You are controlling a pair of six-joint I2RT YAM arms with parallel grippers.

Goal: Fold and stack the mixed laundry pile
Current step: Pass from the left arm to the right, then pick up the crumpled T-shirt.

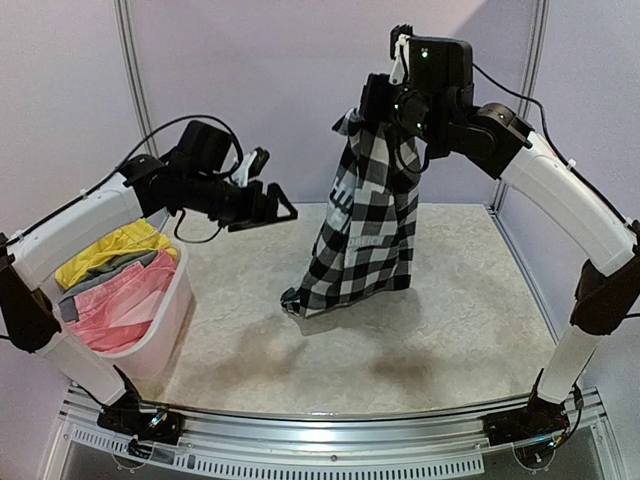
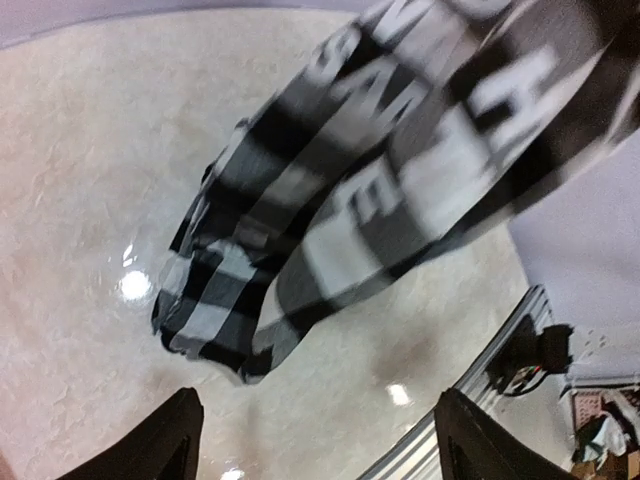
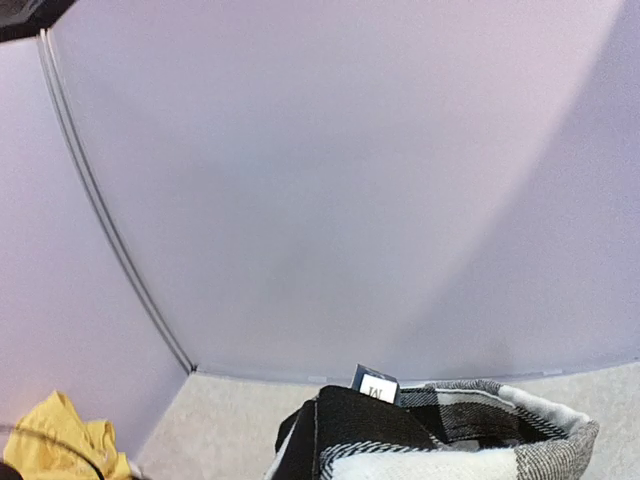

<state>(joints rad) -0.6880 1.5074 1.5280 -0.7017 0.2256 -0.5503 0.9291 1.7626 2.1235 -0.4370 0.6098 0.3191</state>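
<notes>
Limp and light, the checked shirt hung from the clamped right tool; the wide, empty left tool at its nine o'clock would best pinch a lower corner

Left fingers spread wide, slanted down; right fingers shut, raised high

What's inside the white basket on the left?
A yellow garment at the back, a grey one across the middle and a pink one in front fill the basket. Anything beneath them is covered.
</notes>
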